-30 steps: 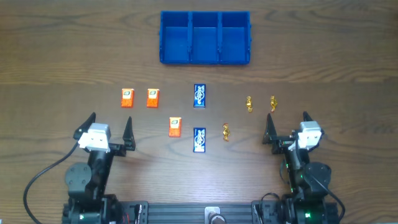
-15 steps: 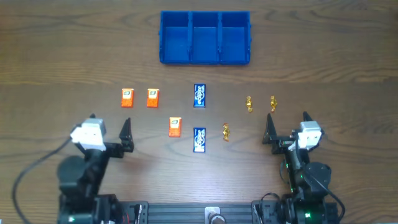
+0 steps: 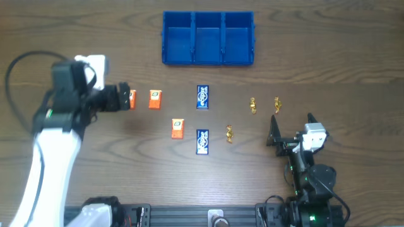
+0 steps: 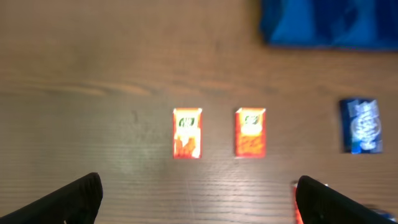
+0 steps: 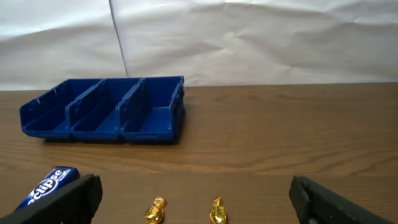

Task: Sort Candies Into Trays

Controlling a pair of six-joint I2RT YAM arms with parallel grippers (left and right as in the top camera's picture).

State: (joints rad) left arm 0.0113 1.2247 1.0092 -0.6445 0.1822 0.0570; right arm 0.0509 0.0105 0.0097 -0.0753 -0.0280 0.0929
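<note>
Left gripper wide open, right gripper open; three orange rectangular packets, two blue wrapped bars, three gold foil candies, one blue plastic three-bin tray

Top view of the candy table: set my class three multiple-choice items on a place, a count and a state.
1. Where is the blue tray? A) between the blue candies B) at the table's far side C) at its left edge
2. How many gold candies lie there? A) three B) one C) six
3. The left claw is A) shut on a candy B) shut on nothing C) open

Key: 1 B, it stands beyond the orange candies and the gold ones; 2 A, two side by side, one apart; 3 C, its fingers stand wide apart.
</note>
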